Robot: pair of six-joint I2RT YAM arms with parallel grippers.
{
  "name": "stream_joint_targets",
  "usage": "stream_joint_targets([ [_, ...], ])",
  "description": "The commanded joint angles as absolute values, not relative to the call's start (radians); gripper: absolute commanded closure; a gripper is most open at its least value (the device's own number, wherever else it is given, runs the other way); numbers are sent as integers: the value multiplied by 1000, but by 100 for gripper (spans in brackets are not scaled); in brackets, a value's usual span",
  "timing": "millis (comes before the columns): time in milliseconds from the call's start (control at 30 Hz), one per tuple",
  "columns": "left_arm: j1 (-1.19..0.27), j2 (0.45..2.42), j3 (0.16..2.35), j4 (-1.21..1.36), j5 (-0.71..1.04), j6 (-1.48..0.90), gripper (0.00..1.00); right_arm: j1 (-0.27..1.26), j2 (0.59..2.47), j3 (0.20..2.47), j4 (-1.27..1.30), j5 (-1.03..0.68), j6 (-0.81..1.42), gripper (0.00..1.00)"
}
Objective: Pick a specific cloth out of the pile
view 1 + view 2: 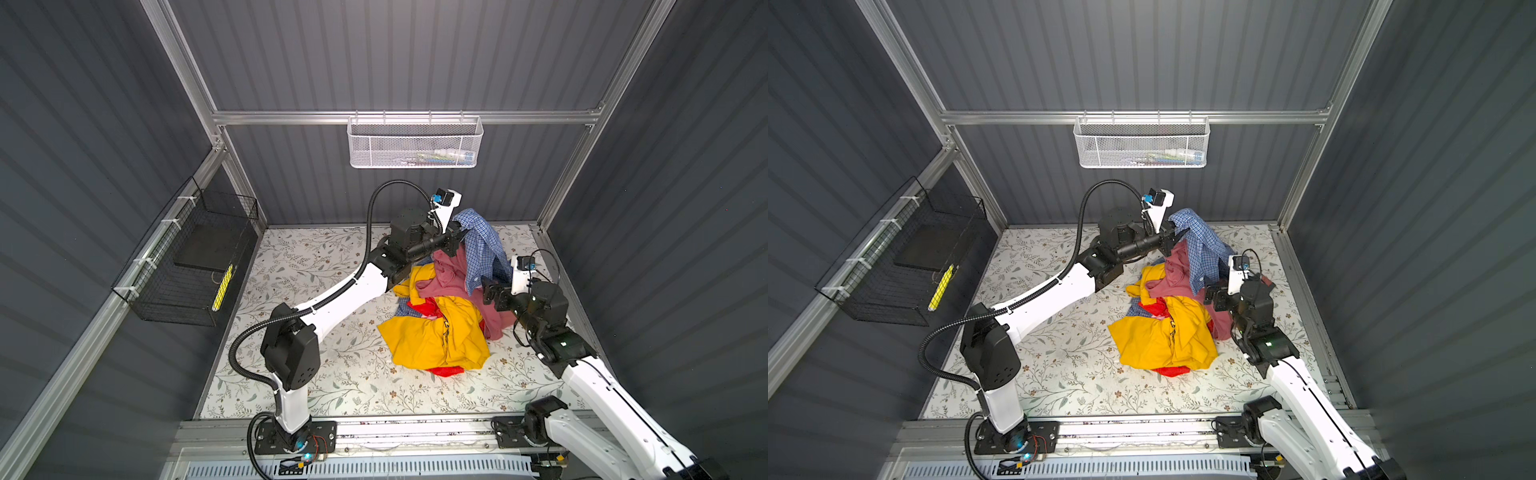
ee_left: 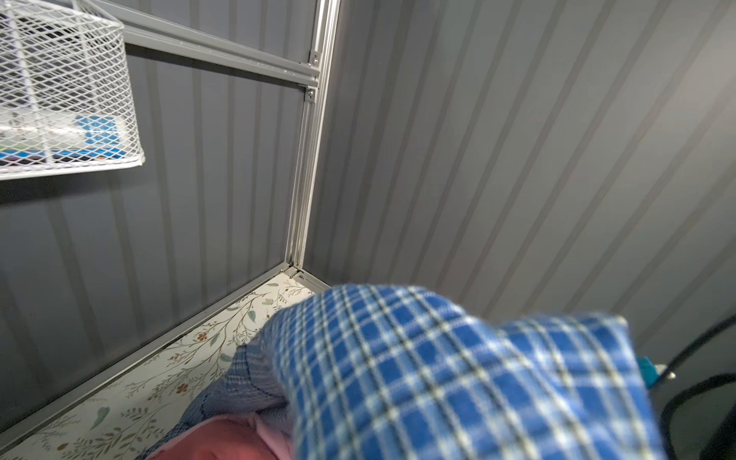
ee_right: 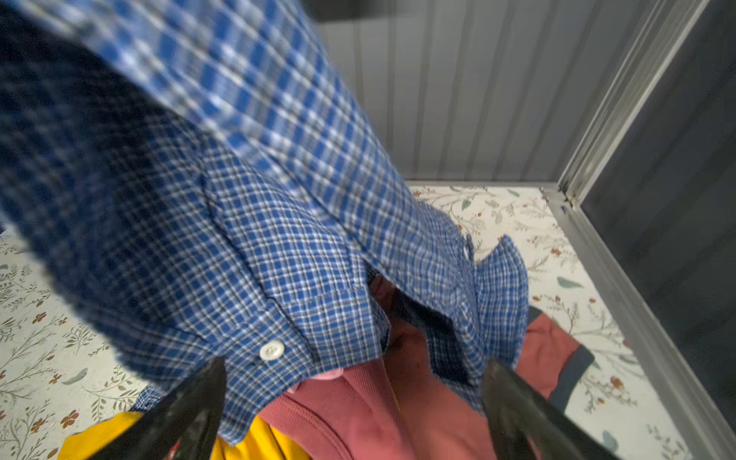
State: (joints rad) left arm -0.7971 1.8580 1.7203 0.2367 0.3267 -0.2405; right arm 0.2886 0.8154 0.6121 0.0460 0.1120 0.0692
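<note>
Floral table (image 1: 324,374): shirt (image 1: 482,245) hangs above pile (image 1: 436,332), near back wall (image 1: 374,187).

I get sharp top views, lit from overhead: the table (image 1: 340,374) glares pale, walls (image 1: 83,208) sit dim, rails (image 1: 374,117) bow at the edges. On my right wrist view the cloth (image 3: 278,259) is crisp by the right gripper (image 3: 356,364), smeared farther off.

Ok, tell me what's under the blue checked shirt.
Under the blue checked shirt, held up by the left gripper, a dusty-rose garment shows, with a sliver of light pink cloth and a yellow garment at its hem. Whatever lies beneath those is covered.
</note>
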Motion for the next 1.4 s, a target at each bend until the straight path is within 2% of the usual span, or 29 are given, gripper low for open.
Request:
stream_joint_targets([
  [0,-794,1861,1782,262,408,-282,100,287,769,595,177,77,-67,1],
  [333,-796,1824,1768,234,453,-267,100,244,897,664,268,-109,-264,1],
  [433,-796,1810,1767,206,467,-259,100,239,964,703,301,-94,-305,1],
  [600,-795,1795,1737,214,508,-273,100,227,1061,764,378,-189,-346,1],
  [733,-796,1775,1715,252,547,-302,100,216,1186,779,493,-195,-390,1],
  [800,-796,1758,1702,253,552,-307,100,193,1218,795,518,-229,-377,7],
  [900,-794,1724,1668,251,529,-288,100,173,1240,820,528,-301,-366,24],
  [1000,-793,1697,1635,237,491,-267,100,167,1231,850,497,-316,-370,61],
  [1067,-790,1682,1614,218,459,-254,100,155,1209,868,472,-324,-358,78],
  [1133,-783,1671,1592,202,424,-249,100,147,1184,895,427,-374,-346,85],
  [1200,-770,1657,1566,193,389,-245,100,143,1162,936,360,-380,-345,87],
  [1233,-762,1649,1549,192,370,-246,95,141,1155,966,318,-378,-342,91],
  [1267,-755,1642,1535,191,346,-242,87,142,1154,1002,268,-375,-343,95],
  [1300,-752,1640,1528,177,320,-232,70,141,1156,1040,217,-370,-344,98],
  [1367,-751,1641,1529,120,257,-197,52,141,1167,1122,112,-348,-339,100],
])
